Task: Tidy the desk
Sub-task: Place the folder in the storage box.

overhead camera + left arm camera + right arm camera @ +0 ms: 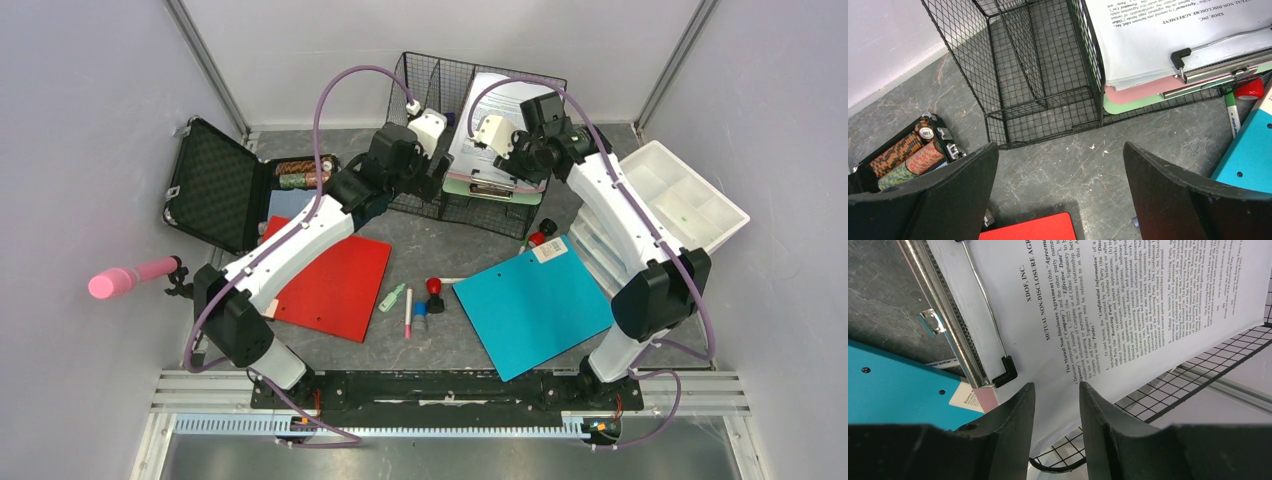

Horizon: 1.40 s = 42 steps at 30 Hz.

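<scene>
A clipboard (497, 183) is propped in the wire basket (425, 75) on the rigid bench (440, 250); its floppy sheets (1128, 315) are best taken by the board. The left pincer (1060, 150) is spread; the right pincer (1055, 387) seemingly part-closed.

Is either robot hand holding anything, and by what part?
Nothing yet. The left gripper hangs wide open and empty; the right gripper has its jaws apart at the printed paper, near its edge, not gripping.

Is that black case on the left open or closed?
Open. The black case has its foam-lined lid swung back, and stacked chips show inside it.
</scene>
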{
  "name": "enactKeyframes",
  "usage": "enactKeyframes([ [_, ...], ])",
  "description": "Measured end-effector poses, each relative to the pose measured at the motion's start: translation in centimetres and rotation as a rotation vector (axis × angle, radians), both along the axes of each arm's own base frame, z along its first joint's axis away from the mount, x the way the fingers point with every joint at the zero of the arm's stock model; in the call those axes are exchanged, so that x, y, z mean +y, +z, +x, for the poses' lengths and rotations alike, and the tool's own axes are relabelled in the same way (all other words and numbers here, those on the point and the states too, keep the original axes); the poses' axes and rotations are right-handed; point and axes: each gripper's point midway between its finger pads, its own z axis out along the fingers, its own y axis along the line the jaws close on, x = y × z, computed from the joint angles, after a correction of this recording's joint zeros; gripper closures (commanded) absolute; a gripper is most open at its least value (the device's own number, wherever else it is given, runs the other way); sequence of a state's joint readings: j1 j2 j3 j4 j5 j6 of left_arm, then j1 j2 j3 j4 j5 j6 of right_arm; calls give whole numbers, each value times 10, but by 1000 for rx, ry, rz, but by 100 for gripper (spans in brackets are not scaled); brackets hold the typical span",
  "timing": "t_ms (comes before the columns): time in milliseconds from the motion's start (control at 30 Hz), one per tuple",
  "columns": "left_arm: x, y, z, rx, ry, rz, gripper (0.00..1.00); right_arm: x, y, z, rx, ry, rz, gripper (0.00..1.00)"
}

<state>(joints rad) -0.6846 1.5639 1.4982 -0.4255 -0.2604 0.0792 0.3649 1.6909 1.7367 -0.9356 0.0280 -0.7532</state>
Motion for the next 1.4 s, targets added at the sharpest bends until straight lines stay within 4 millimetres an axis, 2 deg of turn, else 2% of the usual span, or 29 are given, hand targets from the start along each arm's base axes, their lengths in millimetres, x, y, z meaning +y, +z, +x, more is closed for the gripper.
enactKeyframes([
  [400, 9, 8, -3, -14, 11, -13, 0, 0, 0, 4, -47, -14, 15, 56],
  [600, 11, 11, -5, -20, 12, -17, 0, -1, 8, 5, -39, -33, 16, 56],
  [1133, 12, 10, -5, -16, 9, -17, 0, -11, 12, -22, 26, -33, 4, 57],
  [1400, 12, 10, -6, -16, 9, -17, 0, -16, 11, -25, 34, -23, -32, 58],
])
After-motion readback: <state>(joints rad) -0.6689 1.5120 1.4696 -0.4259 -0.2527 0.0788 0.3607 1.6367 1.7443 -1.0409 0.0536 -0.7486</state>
